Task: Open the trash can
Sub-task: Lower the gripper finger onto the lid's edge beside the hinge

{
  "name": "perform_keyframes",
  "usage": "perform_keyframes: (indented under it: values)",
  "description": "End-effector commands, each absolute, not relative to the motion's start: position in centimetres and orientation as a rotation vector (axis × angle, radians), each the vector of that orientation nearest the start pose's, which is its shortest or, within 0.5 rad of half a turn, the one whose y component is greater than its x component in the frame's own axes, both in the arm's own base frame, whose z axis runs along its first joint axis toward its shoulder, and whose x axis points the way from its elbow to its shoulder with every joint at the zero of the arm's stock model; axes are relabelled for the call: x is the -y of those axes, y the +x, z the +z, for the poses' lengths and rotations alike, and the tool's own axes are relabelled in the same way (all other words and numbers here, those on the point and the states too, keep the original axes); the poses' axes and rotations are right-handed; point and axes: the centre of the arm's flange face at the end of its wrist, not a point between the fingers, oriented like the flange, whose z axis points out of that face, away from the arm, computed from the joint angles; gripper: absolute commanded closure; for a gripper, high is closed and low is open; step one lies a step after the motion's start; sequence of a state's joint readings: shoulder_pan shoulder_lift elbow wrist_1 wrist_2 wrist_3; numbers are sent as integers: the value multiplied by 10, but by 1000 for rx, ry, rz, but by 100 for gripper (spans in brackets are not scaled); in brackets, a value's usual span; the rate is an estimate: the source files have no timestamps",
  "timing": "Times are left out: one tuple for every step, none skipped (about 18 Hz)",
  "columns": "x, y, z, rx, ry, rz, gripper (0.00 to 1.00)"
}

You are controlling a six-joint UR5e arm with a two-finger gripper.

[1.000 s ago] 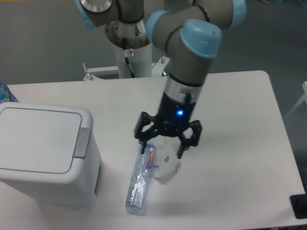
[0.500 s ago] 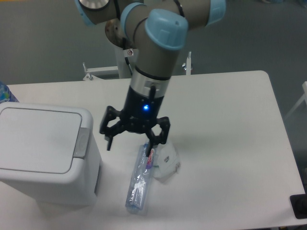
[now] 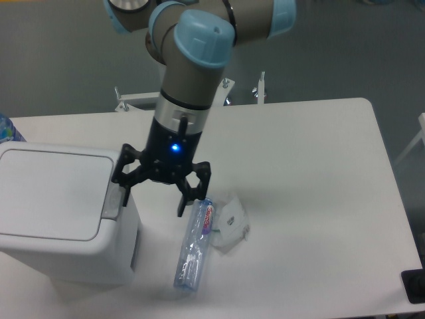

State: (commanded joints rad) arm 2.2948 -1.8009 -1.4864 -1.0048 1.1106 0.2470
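Gripper point(image 3: 154, 197) spread wide, grasping nothing. Just left: trash can point(image 3: 56, 212), probably stiff, light plastic; best pressed at grey tab point(image 3: 114, 198).

The surface point(image 3: 319, 173) is a white tabletop with rounded corners, seen from above at a slant. The trash can point(image 3: 60, 212) stands on it, lid shut flat. A clear plastic bottle point(image 3: 194, 246) with a red-lettered label lies on its side just right of the trash can, apart from it. A crumpled white wrapper point(image 3: 229, 223) lies touching the bottle on the side away from the trash can. Far from the trash can, a small dark object point(image 3: 415, 287) sits at the surface's near right edge.
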Motion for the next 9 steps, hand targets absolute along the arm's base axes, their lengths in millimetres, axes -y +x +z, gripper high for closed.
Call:
perform_keyframes:
  values:
    - [-577, -273, 477, 480, -2508, -276, 0]
    - [-577, -273, 476, 479, -2511, -275, 0]
    - [-577, -274, 474, 478, -2513, -274, 0]
    - [-577, -274, 473, 480, -2515, -276, 0]
    - [-578, -274, 473, 478, -2512, -273, 0]
    - [-578, -275, 472, 478, -2512, -271, 0]
    - [-578, -275, 472, 474, -2509, -267, 0]
    - [-578, -274, 470, 474, -2509, -267, 0]
    - [-578, -274, 470, 474, -2509, -267, 0]
